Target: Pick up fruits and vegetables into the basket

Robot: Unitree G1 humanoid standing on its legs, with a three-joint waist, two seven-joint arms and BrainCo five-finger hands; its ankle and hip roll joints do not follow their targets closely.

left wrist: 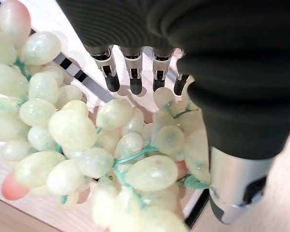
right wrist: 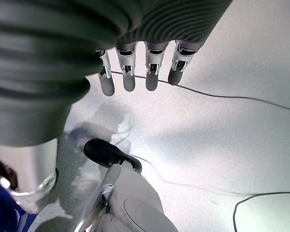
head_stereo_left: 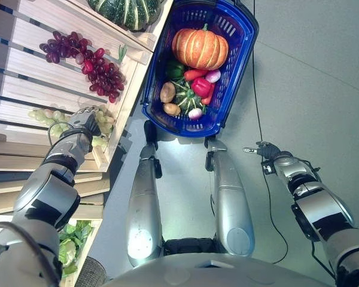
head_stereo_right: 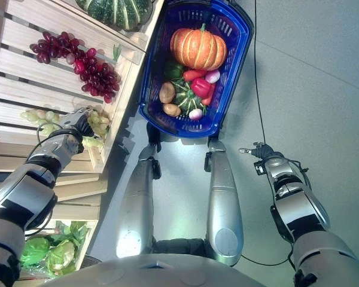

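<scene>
Robot hand (head_stereo_left: 84, 122) over green grapes (left wrist: 111, 154)

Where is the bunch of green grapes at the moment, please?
The green grapes lie on the wooden shelf at the robot's left, below the red grapes, directly under the open left hand.

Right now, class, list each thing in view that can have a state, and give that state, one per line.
Blue plastic basket: on the floor, holding produce, not full.
Green grape bunch: on the wooden shelf, under the left hand.
Red grape bunch: lying on the shelf, untouched.
Left hand: open, over the green grapes.
Right hand: open, empty, above the floor.
</scene>
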